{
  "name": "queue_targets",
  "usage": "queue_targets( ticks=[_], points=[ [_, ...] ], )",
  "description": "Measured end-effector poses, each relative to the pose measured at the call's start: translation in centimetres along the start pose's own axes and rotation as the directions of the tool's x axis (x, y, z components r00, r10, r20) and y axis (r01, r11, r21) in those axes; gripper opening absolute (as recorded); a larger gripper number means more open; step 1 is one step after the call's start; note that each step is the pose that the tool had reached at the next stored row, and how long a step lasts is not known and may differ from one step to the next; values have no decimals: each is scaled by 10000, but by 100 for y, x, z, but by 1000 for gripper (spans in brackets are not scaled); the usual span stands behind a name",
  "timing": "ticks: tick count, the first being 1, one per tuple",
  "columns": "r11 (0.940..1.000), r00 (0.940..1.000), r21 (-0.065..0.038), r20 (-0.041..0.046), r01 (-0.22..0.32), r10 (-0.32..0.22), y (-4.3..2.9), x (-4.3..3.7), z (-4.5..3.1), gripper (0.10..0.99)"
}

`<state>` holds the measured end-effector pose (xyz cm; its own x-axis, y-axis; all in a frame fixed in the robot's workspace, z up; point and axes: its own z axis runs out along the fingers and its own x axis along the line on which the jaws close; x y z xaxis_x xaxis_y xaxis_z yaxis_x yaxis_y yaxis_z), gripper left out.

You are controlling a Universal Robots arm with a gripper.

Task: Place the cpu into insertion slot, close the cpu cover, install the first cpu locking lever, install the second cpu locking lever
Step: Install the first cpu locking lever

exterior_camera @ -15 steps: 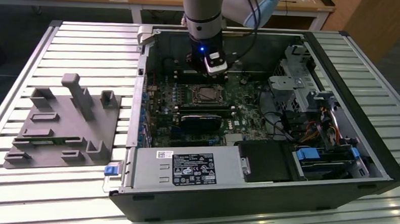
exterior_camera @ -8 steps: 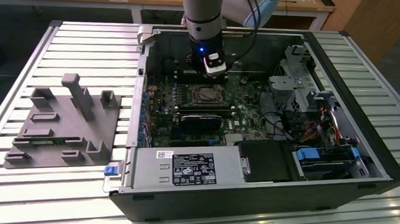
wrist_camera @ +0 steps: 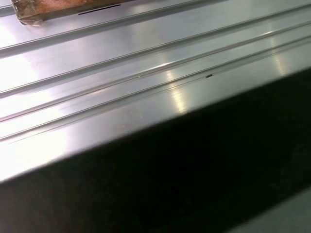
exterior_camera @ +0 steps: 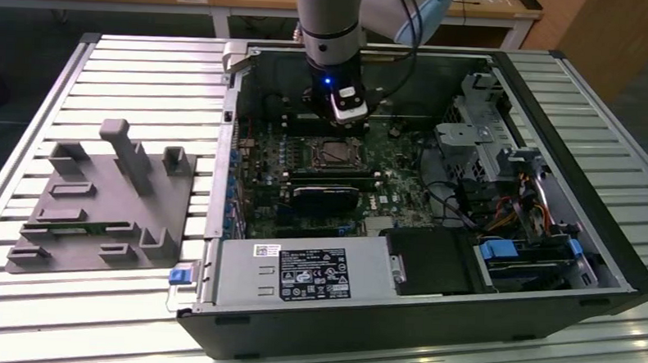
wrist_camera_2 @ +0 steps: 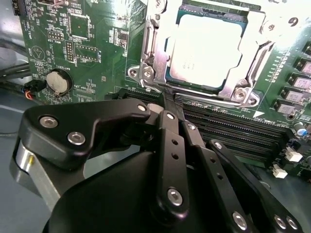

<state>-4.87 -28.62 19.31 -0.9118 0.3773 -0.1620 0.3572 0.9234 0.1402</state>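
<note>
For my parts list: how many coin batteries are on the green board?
1. The coin battery sits in a round holder near the board's edge in the second wrist view, apart from the cpu. The gripper covers part of the board, so more may be hidden.

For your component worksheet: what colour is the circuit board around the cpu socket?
Green; the circuit board shows best in the second wrist view, surrounding the silver cpu cover.

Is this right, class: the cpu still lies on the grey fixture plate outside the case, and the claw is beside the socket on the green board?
Not quite. The cpu is not on the grey fixture plate; in the second wrist view it already sits in the insertion slot, under the cpu cover. The rest holds: the claw is beside the socket on the green board.
</note>
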Motion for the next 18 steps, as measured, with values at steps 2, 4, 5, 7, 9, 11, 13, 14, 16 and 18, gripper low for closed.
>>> queue_targets(
  ticks=[2,4,5,7,9,11,13,14,16,18],
  points=[
    [10000,10000,-1,-1,0,0,-4,-6,1,106],
    [10000,10000,0,0,0,0,-9,-11,0,106],
    [10000,10000,0,0,0,0,-11,-13,0,106],
    [10000,10000,1,0,-1,1,-14,-14,0,106],
    [10000,10000,0,-1,-1,1,-16,-15,0,106],
    [10000,10000,-39,-17,-8,8,-20,-17,-1,106],
    [9999,10000,-120,-48,-27,27,-25,-19,-2,106],
    [9999,10000,-153,-62,-34,34,-28,-20,-3,106],
    [9998,10000,-203,-81,-46,44,-34,-23,-4,106],
    [9997,9999,-238,-94,-54,52,-37,-25,-7,106]
  ],
)
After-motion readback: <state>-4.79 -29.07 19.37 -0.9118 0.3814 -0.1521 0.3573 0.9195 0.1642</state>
